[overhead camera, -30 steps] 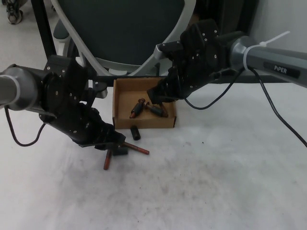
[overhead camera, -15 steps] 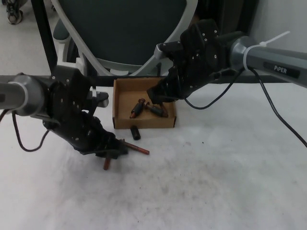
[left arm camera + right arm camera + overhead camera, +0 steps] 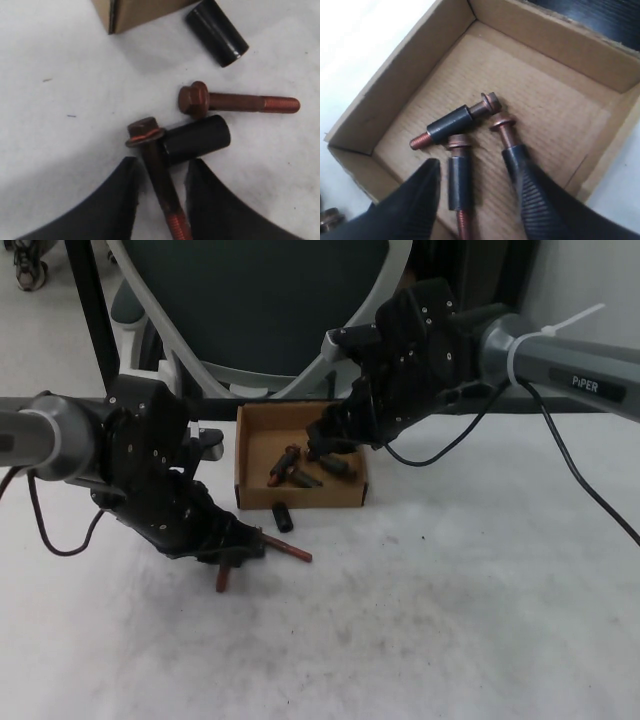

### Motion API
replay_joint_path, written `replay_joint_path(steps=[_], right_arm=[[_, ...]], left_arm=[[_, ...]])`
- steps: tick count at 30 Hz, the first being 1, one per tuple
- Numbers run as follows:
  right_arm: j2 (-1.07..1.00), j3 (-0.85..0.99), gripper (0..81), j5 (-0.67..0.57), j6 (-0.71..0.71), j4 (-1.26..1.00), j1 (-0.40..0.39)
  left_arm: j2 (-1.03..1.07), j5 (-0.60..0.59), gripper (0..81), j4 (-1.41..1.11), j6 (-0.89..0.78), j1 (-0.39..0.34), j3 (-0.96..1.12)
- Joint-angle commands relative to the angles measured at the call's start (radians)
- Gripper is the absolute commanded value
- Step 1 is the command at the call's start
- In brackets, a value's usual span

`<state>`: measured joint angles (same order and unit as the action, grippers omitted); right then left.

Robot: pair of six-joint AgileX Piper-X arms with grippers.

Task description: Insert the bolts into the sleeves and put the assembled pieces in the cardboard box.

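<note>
My left gripper [image 3: 164, 162] hangs low over the white bench with its fingers open on either side of the shaft of a copper bolt [image 3: 150, 150], which lies flat. A black sleeve [image 3: 197, 140] rests against that bolt. A second bolt [image 3: 235, 102] and a second sleeve [image 3: 217, 32] lie just beyond, near the cardboard box [image 3: 300, 502]. My right gripper [image 3: 472, 167] stands open over the box [image 3: 395, 85]. Below it lie three bolts in sleeves: one between the fingers [image 3: 460, 180], one crosswise [image 3: 451, 125], and one partly hidden by a finger [image 3: 502, 122].
An office chair [image 3: 250, 300] and a black bar [image 3: 210, 400] stand right behind the box at the bench's far edge. A cable [image 3: 580, 480] trails from the right arm across the bench. Bare white surface lies in front and to the right.
The right gripper has opened and a third assembled piece now lies in the box. The left gripper shifted slightly back towards the box and stands over the loose bolt.
</note>
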<state>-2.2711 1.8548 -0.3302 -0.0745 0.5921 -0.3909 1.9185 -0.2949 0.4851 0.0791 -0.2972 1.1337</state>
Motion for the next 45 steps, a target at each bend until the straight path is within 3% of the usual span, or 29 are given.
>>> replay_joint_path(steps=[1, 9, 23, 39, 45], right_arm=[[0.008, 0.01, 45.9, 0.01, 0.001, 0.002, 0.003], [0.049, 0.01, 43.8, 0.01, -0.064, 0.064, 0.003], [0.109, 0.01, 43.8, -0.078, -0.194, 0.305, 0.0], [0.111, 0.01, 43.8, -0.102, -0.325, 0.505, -0.104], [0.127, 0.003, 43.8, -0.076, -0.333, 0.549, -0.149]], left_arm=[[0.039, 0.042, 22.5, 0.014, -0.011, -0.004, -0.006], [0.039, 0.068, 0.2, 0.009, -0.011, -0.005, -0.006], [-0.101, 0.068, 0.8, -0.05, 0.034, -0.005, -0.059], [-0.49, 0.066, 0.8, -0.494, -0.025, -0.002, -0.47], [-0.625, 0.061, 0.8, -0.565, -0.05, 0.032, -0.601]])
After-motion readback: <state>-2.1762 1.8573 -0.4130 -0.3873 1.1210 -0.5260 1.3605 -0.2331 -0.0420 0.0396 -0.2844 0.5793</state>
